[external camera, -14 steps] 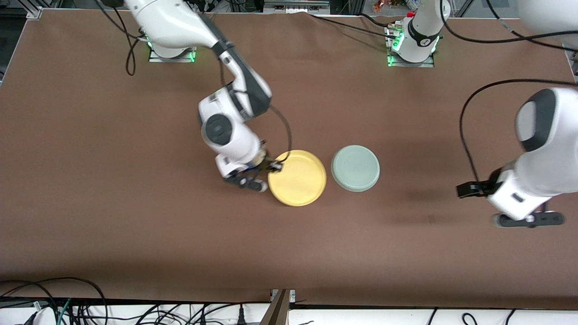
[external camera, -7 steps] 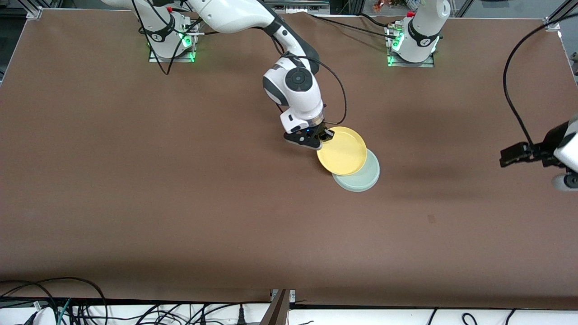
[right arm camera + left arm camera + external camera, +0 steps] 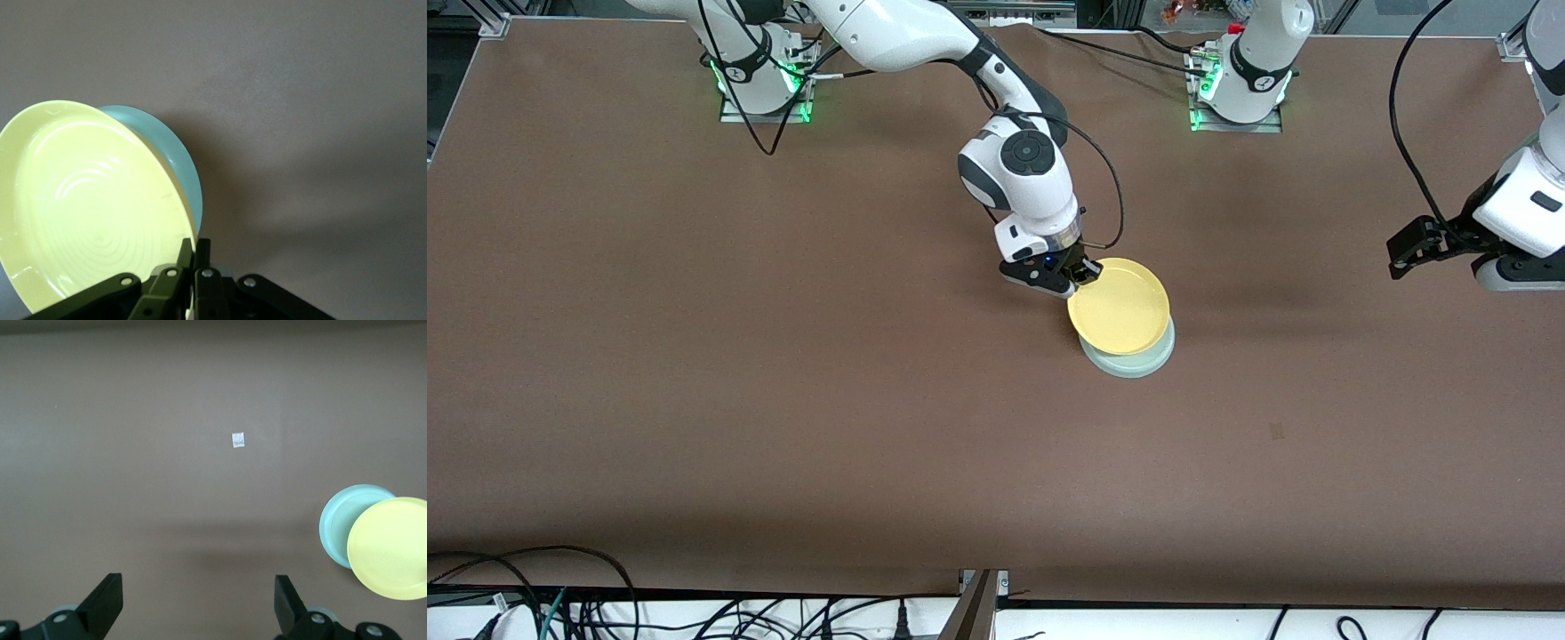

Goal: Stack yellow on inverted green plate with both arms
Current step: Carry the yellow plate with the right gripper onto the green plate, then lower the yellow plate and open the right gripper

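Note:
My right gripper [image 3: 1083, 272] is shut on the rim of the yellow plate [image 3: 1120, 306] and holds it, right way up, over the pale green plate [image 3: 1138, 360]. The green plate lies upside down on the brown table, mostly covered by the yellow one. In the right wrist view the yellow plate [image 3: 93, 207] fills one side, with the green plate [image 3: 175, 160] under it and my gripper [image 3: 194, 249] pinching its rim. My left gripper [image 3: 198, 600] is open and empty, high over the table at the left arm's end; its view shows both plates, yellow [image 3: 392, 548] over green [image 3: 340, 520].
A small white mark [image 3: 238, 440] lies on the brown table. Both arm bases [image 3: 763, 80] stand along the table's back edge. Cables [image 3: 516, 587] hang at the edge nearest the front camera.
My right gripper has carried the yellow plate from beside the green plate to over it. My left arm has risen and pulled back toward its end of the table.

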### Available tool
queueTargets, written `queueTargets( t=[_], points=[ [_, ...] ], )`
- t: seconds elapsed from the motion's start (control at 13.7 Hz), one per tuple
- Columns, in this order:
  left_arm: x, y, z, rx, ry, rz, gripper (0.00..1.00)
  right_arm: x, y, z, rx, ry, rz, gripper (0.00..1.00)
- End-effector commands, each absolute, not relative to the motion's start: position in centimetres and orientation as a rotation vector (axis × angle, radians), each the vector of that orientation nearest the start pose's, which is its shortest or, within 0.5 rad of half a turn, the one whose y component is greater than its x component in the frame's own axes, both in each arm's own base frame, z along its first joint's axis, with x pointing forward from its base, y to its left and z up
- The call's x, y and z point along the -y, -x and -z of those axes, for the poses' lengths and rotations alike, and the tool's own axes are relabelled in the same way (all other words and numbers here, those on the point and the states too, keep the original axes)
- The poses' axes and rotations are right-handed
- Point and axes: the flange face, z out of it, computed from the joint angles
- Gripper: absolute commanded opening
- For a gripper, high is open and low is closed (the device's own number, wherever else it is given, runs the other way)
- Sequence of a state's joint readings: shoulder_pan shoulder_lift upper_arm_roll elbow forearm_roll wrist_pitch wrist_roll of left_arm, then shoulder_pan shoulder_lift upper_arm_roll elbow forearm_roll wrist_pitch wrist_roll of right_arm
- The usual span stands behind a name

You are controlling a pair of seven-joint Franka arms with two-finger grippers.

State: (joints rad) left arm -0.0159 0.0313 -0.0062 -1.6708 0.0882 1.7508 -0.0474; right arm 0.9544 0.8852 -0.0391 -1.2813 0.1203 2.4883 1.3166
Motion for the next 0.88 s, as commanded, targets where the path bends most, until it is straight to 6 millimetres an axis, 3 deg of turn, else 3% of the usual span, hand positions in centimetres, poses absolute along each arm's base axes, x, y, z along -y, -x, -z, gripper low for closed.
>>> queueTargets(
  t=[0.0,0.36,0.44,0.51,0.58,0.8],
  points=[
    [0.3,-56.7,-58.6,0.015,3.076,0.073,1.00,-63.2,-47.5,-24.2,-0.689,2.689,0.160,0.00],
    [0.2,-56.8,-58.6,0.018,3.078,0.061,1.00,-64.0,-47.8,-21.4,-0.700,2.653,0.178,0.00],
    [0.2,-56.8,-58.6,0.016,3.078,0.061,1.00,-64.3,-47.5,-21.4,-0.695,2.651,0.178,0.09],
    [-0.1,-56.7,-58.6,0.023,3.078,0.059,1.00,-64.3,-47.5,-21.0,-0.701,2.644,0.182,0.40],
    [-0.1,-56.7,-58.6,0.026,3.079,0.059,1.00,-64.3,-47.6,-21.2,-0.709,2.631,0.187,0.99],
    [-0.4,-56.8,-58.5,0.034,3.084,0.054,1.00,-63.1,-49.5,-24.3,-0.727,2.631,0.215,1.00]
  ],
)
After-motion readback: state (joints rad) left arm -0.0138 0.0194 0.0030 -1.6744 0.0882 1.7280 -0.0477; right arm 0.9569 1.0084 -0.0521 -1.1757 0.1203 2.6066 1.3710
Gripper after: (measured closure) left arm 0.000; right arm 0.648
